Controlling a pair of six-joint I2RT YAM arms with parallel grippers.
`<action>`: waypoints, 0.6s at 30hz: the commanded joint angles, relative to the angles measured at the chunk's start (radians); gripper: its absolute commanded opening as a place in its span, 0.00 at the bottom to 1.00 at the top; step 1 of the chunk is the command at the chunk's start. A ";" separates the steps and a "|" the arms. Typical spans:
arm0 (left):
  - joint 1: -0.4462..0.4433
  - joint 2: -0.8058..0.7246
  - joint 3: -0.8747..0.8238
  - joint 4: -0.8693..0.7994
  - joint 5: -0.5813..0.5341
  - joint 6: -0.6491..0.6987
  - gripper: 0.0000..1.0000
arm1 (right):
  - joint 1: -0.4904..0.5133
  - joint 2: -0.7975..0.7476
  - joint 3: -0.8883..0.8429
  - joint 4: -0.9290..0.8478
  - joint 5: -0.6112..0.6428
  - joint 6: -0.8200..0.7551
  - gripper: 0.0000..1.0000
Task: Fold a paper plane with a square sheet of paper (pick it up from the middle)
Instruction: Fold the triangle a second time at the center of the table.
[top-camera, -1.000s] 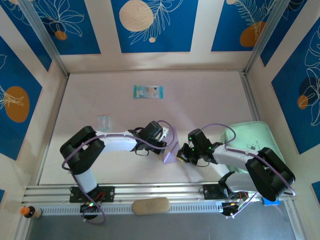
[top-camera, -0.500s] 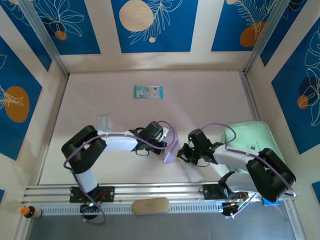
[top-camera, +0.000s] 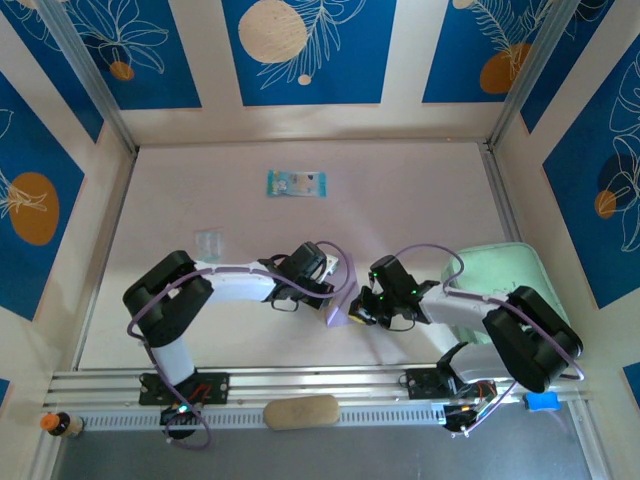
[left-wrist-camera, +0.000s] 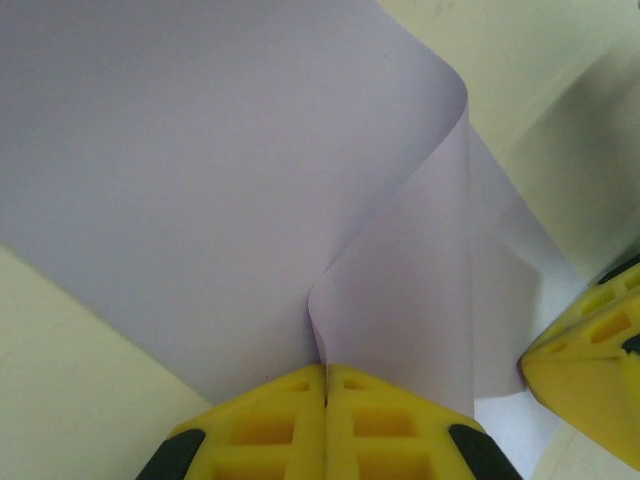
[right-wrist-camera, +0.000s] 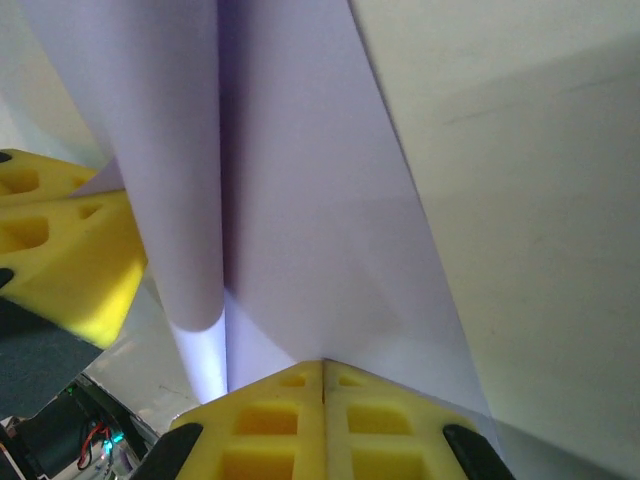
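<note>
Two tools touch the lilac square sheet of paper (top-camera: 337, 312) at once. I see it bent up off the tabletop (top-camera: 420, 200) near the front edge, midway between the arms. On the left wrist view it curls over into a rounded fold, with one flap standing in front of the broader part behind. The left tool (left-wrist-camera: 325, 395) has its yellow fingers pressed together on the bottom of that fold, pinching the paper. The right tool (right-wrist-camera: 322, 385) is likewise squeezed tight, with its fingertips pressing on top of the sheet. On its own view the paper rises as two panels meeting in a shadowed crease. The two tools sit just beside each other, tips facing across the sheet. Farther out, a mint-green tray (top-camera: 505, 275) lies to the right beside the right arm. A small blue-green packet (top-camera: 296, 183) rests well apart toward the back of the tabletop.
</note>
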 joint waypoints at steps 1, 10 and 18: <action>0.008 -0.009 0.034 -0.034 -0.007 0.034 0.00 | 0.001 0.015 0.011 -0.080 0.034 -0.011 0.00; 0.008 0.002 0.042 -0.047 -0.021 0.040 0.00 | -0.001 0.020 0.011 -0.078 0.028 -0.014 0.00; 0.009 0.009 0.036 -0.044 -0.020 0.040 0.00 | -0.001 0.019 0.013 -0.076 0.026 -0.015 0.00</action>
